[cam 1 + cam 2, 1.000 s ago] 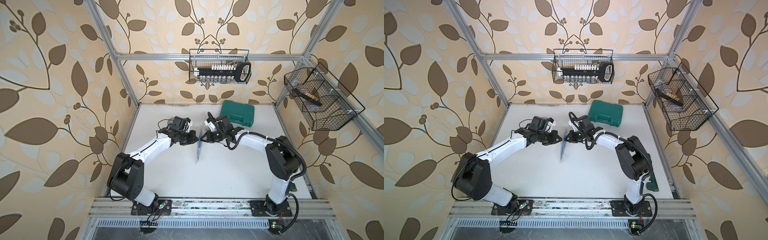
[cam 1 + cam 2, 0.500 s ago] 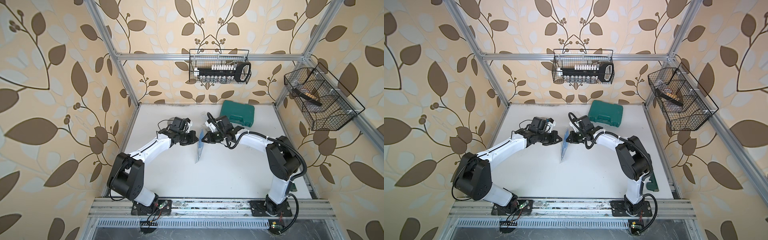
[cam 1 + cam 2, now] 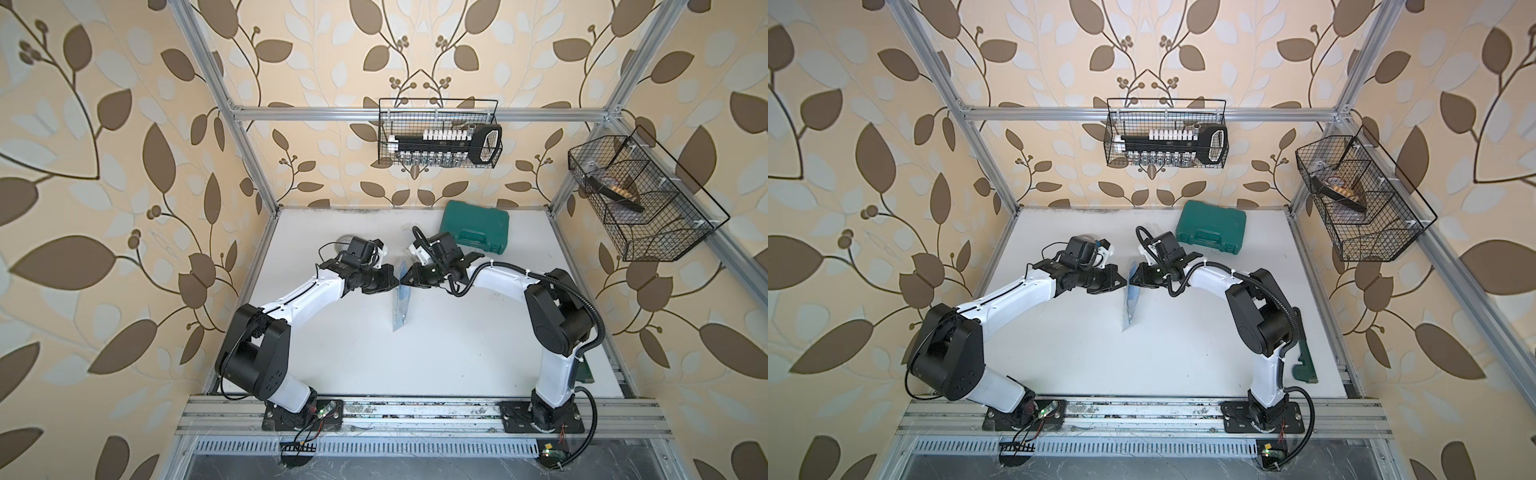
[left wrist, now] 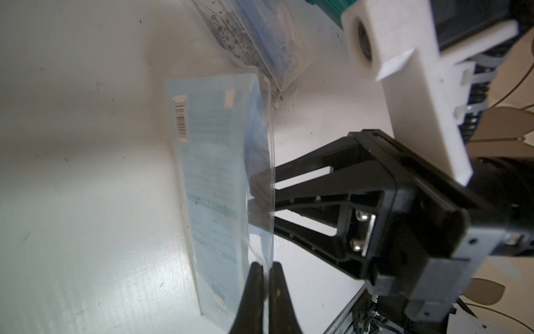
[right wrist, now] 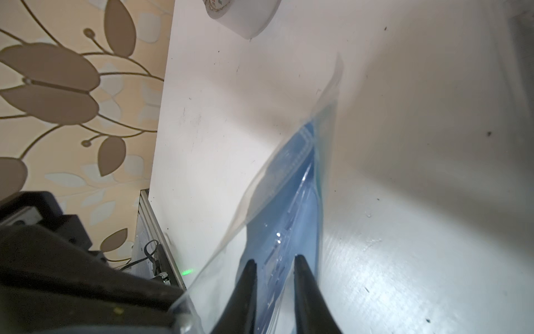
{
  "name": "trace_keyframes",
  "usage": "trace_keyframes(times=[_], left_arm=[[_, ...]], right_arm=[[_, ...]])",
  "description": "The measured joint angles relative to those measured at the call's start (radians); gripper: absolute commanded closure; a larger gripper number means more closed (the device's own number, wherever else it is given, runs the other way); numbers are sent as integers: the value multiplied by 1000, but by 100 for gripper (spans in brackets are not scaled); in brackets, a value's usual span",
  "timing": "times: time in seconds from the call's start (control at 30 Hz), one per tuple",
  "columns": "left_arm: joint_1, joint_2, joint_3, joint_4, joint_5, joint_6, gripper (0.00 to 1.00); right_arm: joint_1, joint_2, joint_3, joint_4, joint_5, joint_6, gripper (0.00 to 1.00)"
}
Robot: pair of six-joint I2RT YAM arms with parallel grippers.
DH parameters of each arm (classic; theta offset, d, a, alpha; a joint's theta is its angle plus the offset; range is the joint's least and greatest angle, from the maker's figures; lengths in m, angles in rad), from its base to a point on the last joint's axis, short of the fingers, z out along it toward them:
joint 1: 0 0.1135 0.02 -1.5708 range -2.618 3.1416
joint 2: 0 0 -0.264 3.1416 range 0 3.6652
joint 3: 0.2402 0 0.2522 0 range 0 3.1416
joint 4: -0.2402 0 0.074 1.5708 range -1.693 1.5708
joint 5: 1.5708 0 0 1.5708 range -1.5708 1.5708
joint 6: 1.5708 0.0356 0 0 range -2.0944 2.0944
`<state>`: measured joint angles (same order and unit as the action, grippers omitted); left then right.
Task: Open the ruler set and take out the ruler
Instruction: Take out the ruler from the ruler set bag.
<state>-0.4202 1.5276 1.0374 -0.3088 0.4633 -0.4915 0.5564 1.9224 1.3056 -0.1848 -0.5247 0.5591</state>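
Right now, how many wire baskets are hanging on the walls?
2. One wire basket hangs on the back wall rail, above the green case; a second basket hangs on the wall at the robot's right. None look hidden.

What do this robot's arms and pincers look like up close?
The left arm and right arm match: white tubular links between black joints. The left gripper and right gripper are black, each with two slim tapered fingers. A ribbed black cable runs along the right arm, and a white camera block sits at its wrist.
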Motion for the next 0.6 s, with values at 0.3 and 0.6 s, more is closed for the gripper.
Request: trace_keyframes(times=[0.3,0.6], left_arm=[[0,21,0,6,0,-6,100],[0,21,0,6,0,-6,100]], right_arm=[[0,12,26,-7,1,2,78],[0,56,50,-59,2,-3,81]])
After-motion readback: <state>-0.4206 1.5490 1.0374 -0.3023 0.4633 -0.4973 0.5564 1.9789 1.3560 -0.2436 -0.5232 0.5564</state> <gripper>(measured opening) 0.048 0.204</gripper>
